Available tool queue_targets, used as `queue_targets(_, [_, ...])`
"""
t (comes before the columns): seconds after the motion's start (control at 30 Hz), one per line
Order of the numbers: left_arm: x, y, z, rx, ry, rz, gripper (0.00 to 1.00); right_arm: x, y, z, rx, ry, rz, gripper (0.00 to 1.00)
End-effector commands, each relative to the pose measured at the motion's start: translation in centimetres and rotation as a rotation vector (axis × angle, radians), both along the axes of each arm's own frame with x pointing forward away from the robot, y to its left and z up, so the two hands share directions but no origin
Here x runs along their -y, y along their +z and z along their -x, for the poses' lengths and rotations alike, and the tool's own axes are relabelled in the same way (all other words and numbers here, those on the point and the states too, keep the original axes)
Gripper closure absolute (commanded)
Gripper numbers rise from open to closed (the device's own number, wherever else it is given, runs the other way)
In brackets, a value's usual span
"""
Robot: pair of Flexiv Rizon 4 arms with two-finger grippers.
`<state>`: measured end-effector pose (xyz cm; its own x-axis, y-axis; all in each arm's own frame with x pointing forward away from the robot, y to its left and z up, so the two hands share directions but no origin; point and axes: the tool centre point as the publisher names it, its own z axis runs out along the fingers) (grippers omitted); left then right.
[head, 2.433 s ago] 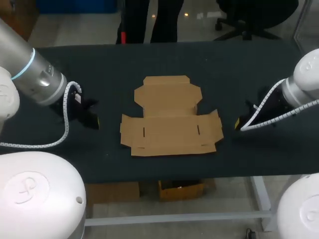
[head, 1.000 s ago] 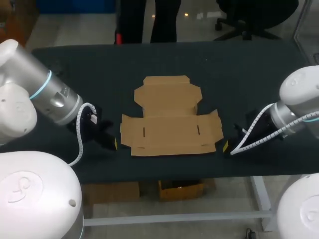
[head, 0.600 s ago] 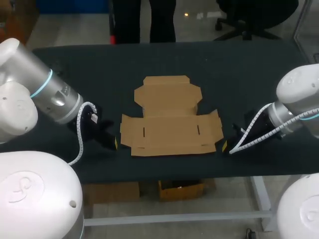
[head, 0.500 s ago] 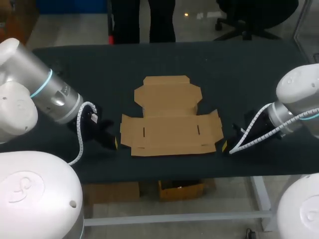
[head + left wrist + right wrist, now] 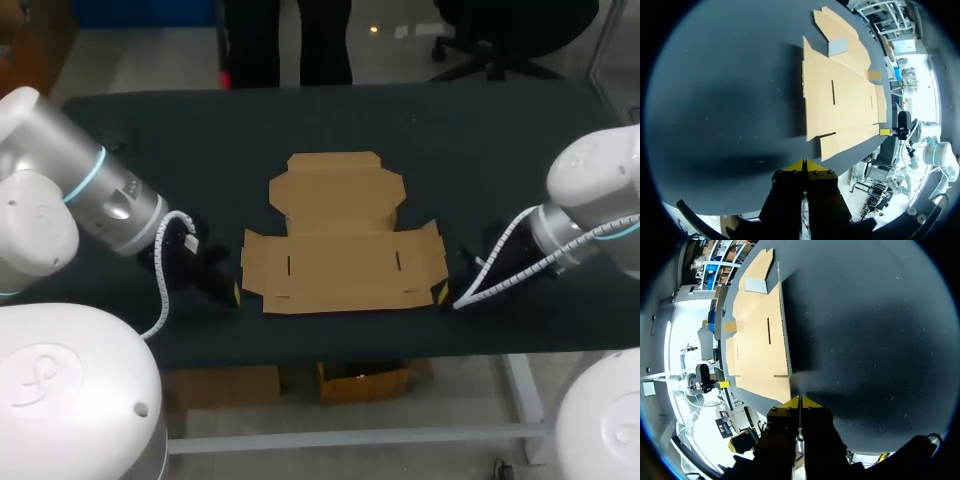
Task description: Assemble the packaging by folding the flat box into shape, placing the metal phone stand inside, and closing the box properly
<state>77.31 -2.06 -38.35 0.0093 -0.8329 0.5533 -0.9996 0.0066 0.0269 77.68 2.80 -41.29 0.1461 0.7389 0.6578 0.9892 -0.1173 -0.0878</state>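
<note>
The flat brown cardboard box (image 5: 340, 240) lies unfolded in the middle of the dark table, its lid panel on the far side. My left gripper (image 5: 236, 291) sits low at the box's near left corner, shut with nothing in it. In the left wrist view its yellow tips (image 5: 804, 165) meet just short of the cardboard (image 5: 845, 105). My right gripper (image 5: 441, 295) is at the near right corner, also shut and empty. Its tips (image 5: 799, 402) almost touch the cardboard edge (image 5: 760, 340). No metal phone stand is in view.
The dark table (image 5: 200, 140) stretches bare around the box. Its front edge runs close behind both grippers.
Both grippers have crept inward toward the box's near corners, and they stay shut. The box has not moved.
</note>
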Motion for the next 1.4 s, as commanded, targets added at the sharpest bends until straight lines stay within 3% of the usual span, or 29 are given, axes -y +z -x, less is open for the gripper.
queue_targets(0.03, [0.5,-0.6,-0.5,-0.008,-0.009,0.004,1.00,-0.1,-0.3,-0.1,-0.004,0.003,-0.006,1.00])
queue_targets(0.53, [1.4,-1.9,0.0,-0.042,-0.025,0.055,1.00,-0.1,-1.2,-0.1,-0.018,-0.005,-0.018,1.00])
queue_targets(1.4, [3.3,-3.5,0.7,-0.037,-0.028,0.136,1.00,-1.4,-1.5,-0.6,-0.016,-0.004,-0.041,1.00])
